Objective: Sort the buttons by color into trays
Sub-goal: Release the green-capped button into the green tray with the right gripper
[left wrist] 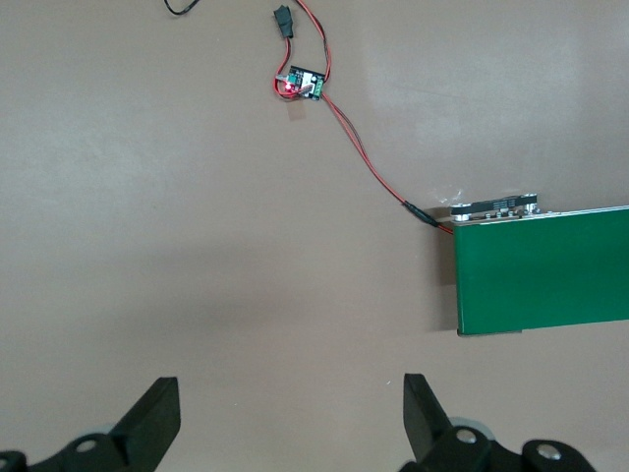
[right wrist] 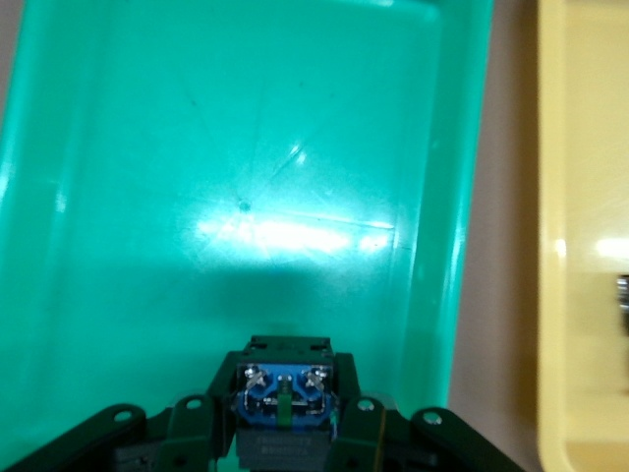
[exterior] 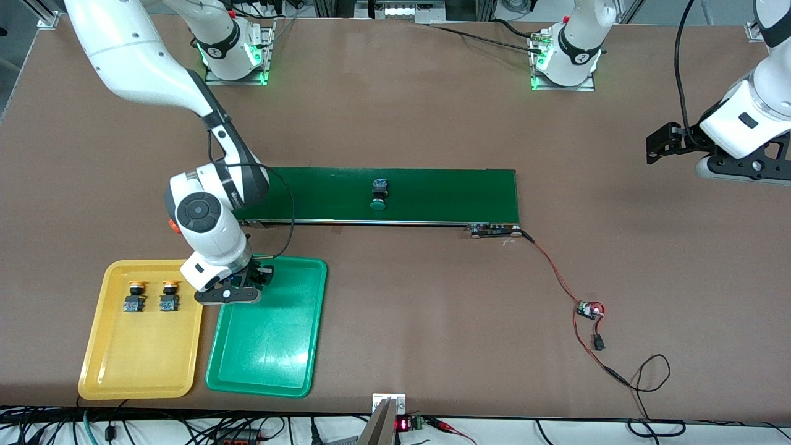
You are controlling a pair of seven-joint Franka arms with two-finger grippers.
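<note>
My right gripper (exterior: pixel 250 281) is over the end of the green tray (exterior: pixel 266 355) that lies closest to the conveyor. It is shut on a button (right wrist: pixel 285 393) whose bluish base faces the wrist camera; its cap is hidden. The green tray fills the right wrist view (right wrist: pixel 246 197), with the yellow tray's edge (right wrist: pixel 580 197) beside it. Two yellow-capped buttons (exterior: pixel 135 295) (exterior: pixel 169 295) lie in the yellow tray (exterior: pixel 142 371). One green-capped button (exterior: pixel 379 194) lies on the conveyor belt. My left gripper (exterior: pixel 661 142) (left wrist: pixel 292 398) is open and empty, waiting over bare table at its own end.
The long dark green conveyor belt (exterior: pixel 432 194) crosses the middle of the table; its end shows in the left wrist view (left wrist: pixel 541 275). A small circuit board (exterior: pixel 590 310) (left wrist: pixel 302 83) on red wires lies nearer the front camera, toward the left arm's end.
</note>
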